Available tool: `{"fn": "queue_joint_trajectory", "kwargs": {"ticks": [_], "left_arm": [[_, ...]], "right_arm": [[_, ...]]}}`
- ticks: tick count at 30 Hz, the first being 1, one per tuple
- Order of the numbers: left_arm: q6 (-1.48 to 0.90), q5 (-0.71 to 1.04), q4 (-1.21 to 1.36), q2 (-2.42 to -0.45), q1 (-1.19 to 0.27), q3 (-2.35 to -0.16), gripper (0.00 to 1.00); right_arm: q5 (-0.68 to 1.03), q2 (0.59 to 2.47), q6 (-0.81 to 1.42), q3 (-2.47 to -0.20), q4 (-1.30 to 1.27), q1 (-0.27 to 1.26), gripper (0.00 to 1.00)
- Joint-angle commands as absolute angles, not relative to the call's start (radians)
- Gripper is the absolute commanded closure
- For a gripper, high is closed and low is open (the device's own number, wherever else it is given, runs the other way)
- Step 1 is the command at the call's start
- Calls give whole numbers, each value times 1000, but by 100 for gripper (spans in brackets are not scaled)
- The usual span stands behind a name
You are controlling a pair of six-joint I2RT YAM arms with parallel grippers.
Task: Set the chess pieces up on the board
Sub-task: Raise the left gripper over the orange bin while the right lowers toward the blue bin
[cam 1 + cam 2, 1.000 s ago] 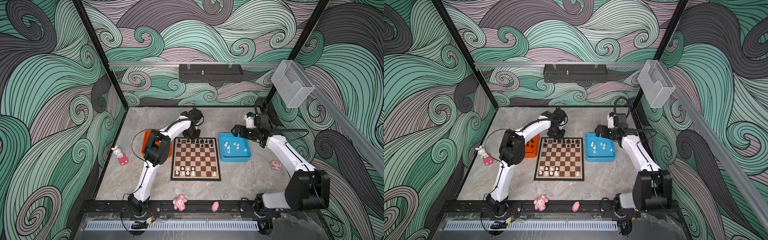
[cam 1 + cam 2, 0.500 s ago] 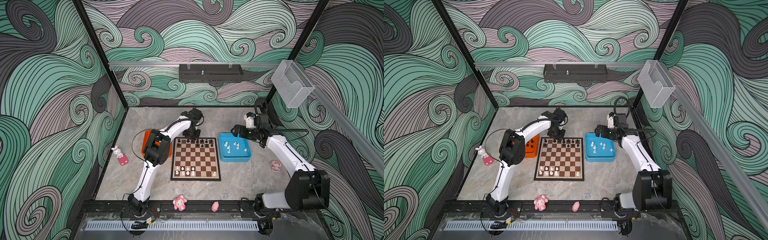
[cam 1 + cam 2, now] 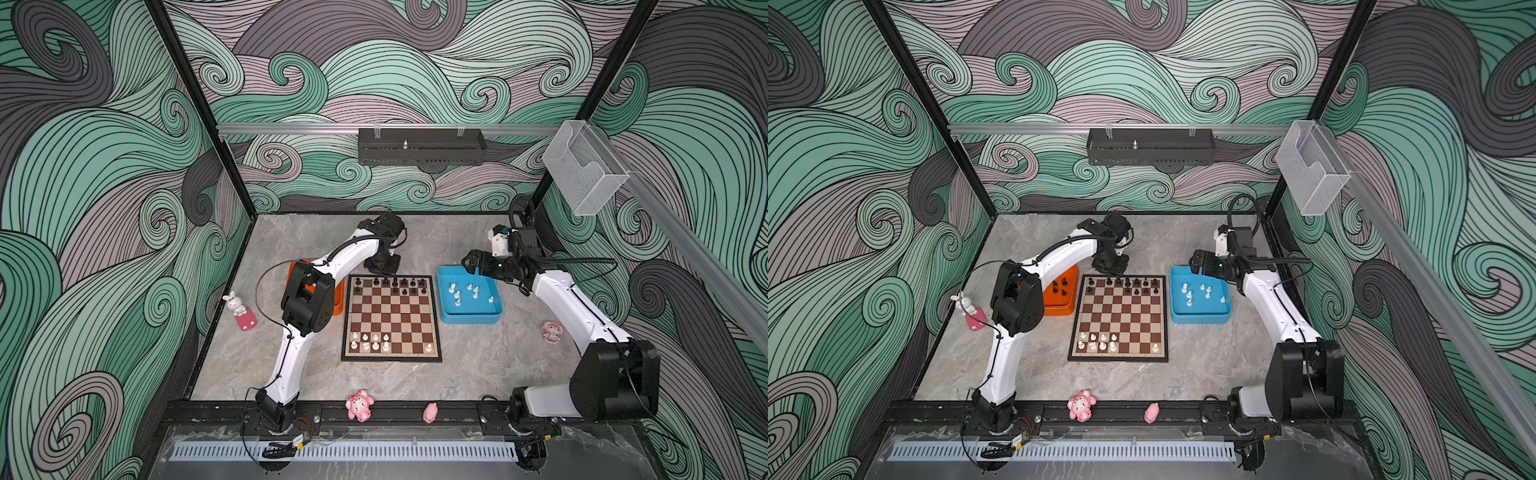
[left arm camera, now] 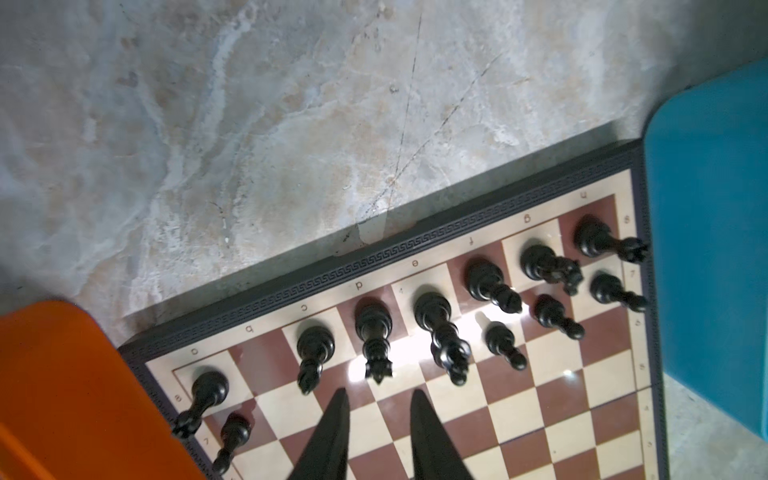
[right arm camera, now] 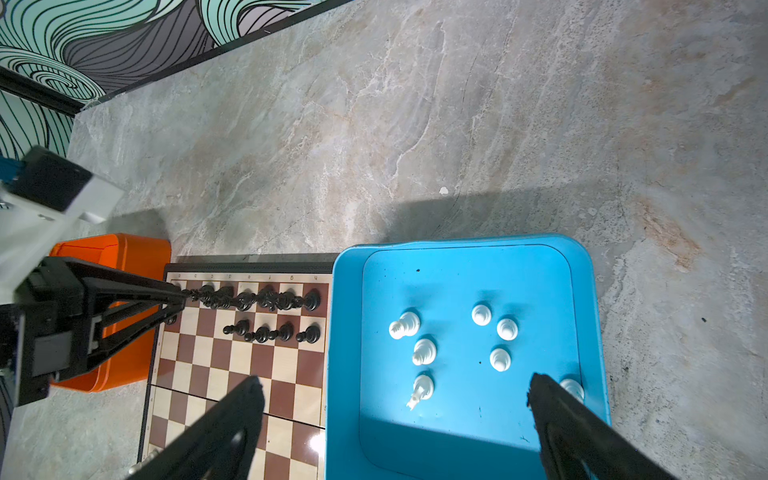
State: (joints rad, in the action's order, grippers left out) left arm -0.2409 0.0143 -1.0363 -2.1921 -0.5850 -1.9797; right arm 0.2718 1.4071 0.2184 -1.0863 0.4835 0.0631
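L gripper (image 4: 378,391) released black queen (image 4: 374,332) — R gripper (image 5: 395,378) gaping over 7 white pcs (image 5: 424,351).

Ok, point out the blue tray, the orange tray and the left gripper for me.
blue tray (image 3: 469,318): in a top view, front outer wall.
orange tray (image 3: 1059,311): in a top view, front wall.
left gripper (image 4: 378,392): left wrist view, midway between its fingertips.

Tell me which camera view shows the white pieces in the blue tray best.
The right wrist view: it looks down on the white pieces in the blue tray, large enough to count seven. Both top views show them as specks. The left wrist view shows only the tray's wall.
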Motion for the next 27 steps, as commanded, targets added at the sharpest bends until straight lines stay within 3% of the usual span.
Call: {"fn": "queue_joint_trajectory", "kwargs": {"ticks": [1,7,15,20,24,27], "left_arm": [[-267,-23,-1081,-2098,-592,-1970,65],[-284,-49,-1069,-1947,-568,-1870,42],[-309,-17,-1033,-1724,-431,-1666,24],[-306,31,-1013,-1623,-299,-1544,22],[-289,41,-1007,-1573,-231,-1472,21],[-283,67,-1011,-1565,-201,-1447,21]], "right_arm": [[275,1431,238,-1120,512,58,1],[255,1503,239,-1192,621,58,4],[308,1571,180,-1250,741,98,5],[273,1603,196,-1250,775,136,10],[253,1645,221,-1241,771,165,28],[255,1681,218,-1242,766,176,31]]}}
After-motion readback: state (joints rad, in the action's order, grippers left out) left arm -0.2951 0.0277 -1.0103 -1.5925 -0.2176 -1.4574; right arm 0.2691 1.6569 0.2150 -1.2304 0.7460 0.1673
